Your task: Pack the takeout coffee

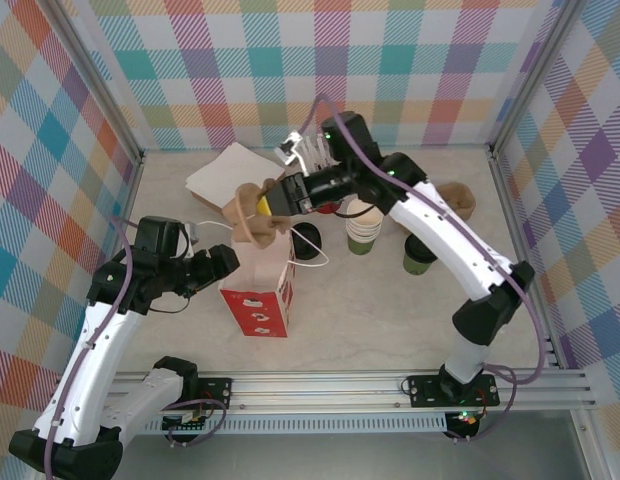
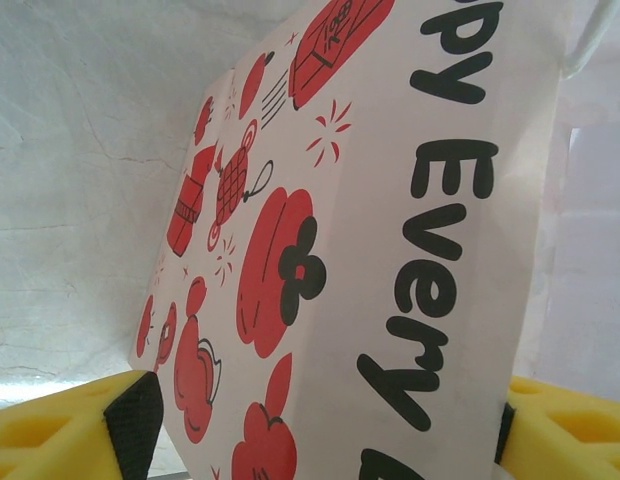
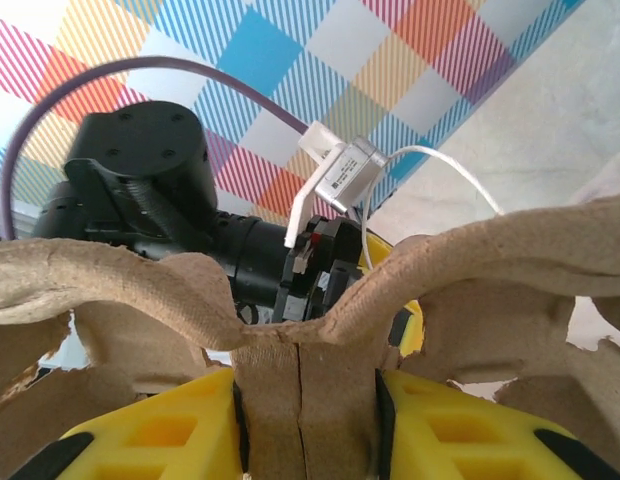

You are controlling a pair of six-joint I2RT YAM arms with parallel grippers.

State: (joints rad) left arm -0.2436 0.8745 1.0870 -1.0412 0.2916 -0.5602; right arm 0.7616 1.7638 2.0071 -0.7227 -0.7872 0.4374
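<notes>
- Left fingers [image 2: 60,440] are clamped on the paper bag [image 1: 258,300], one yellow finger on each side of its printed red-and-white wall; the bag stands upright at lower centre of the top view.
- Right fingers [image 3: 160,435] are pinched on the middle rib of the brown pulp carrier [image 1: 252,222], held above the bag's open mouth.
- One takeout coffee cup [image 1: 420,257], green with a dark top, sits on the bench [image 1: 390,320] right of centre, well apart from the bag.
- A second green cup [image 1: 362,235], white inside, stands just left of it, under the right arm.
- A round black lid [image 1: 308,240] lies flat near the bag's upper right corner.
</notes>
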